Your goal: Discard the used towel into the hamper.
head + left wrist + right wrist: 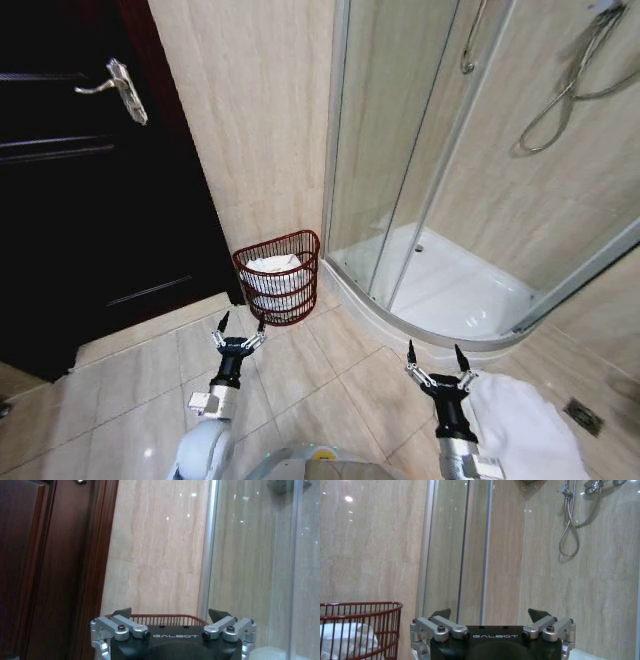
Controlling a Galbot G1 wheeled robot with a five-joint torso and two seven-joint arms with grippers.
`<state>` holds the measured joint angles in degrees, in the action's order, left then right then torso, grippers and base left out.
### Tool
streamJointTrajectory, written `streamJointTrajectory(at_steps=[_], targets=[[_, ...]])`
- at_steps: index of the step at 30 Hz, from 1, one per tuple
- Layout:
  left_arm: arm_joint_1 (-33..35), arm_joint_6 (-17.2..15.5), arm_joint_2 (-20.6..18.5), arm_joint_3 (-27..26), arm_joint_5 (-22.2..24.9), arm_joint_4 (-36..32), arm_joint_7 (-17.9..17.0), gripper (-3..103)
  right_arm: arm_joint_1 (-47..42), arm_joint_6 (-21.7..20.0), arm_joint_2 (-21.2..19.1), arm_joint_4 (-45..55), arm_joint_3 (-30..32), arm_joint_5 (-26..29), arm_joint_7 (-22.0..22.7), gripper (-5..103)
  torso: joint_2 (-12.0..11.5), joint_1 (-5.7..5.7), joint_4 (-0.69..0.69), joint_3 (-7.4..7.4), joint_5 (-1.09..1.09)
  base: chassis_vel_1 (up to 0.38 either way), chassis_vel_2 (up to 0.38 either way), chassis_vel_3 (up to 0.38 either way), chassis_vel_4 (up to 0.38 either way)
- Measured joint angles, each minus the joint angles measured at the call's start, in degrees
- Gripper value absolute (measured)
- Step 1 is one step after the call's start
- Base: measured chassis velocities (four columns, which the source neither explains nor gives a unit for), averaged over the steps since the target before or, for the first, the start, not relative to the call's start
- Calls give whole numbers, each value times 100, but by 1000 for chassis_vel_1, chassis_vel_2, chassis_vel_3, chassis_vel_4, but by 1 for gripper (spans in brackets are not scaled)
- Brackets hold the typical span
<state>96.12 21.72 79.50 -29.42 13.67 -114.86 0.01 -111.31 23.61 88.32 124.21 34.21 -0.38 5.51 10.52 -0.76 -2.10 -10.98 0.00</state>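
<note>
Hamper (279, 277) against wall beside shower enclosure (400, 180), white towel (275, 270) inside. Tiled floor (330, 370) open before it. Left end effector (239, 323) and right end effector (433, 354) spread, empty.

You see only the rim of the dark red round wire hamper (155, 617) in the left wrist view; the left gripper (170, 614) body hides the rest. In the right wrist view, the picture's edge cuts the hamper and the crumpled white towel (345, 639) inside it. In the head view, the white cloth (525, 430) on the tiled floor runs off the lower edge.
</note>
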Motion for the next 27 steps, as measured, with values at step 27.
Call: streamJointTrajectory(at_steps=[27], targets=[[74,88,26,44,-215,32,65,100,-14,-107,-24,127,7,62,55,100,0,0,0,0,0,-51,-93,49,84]])
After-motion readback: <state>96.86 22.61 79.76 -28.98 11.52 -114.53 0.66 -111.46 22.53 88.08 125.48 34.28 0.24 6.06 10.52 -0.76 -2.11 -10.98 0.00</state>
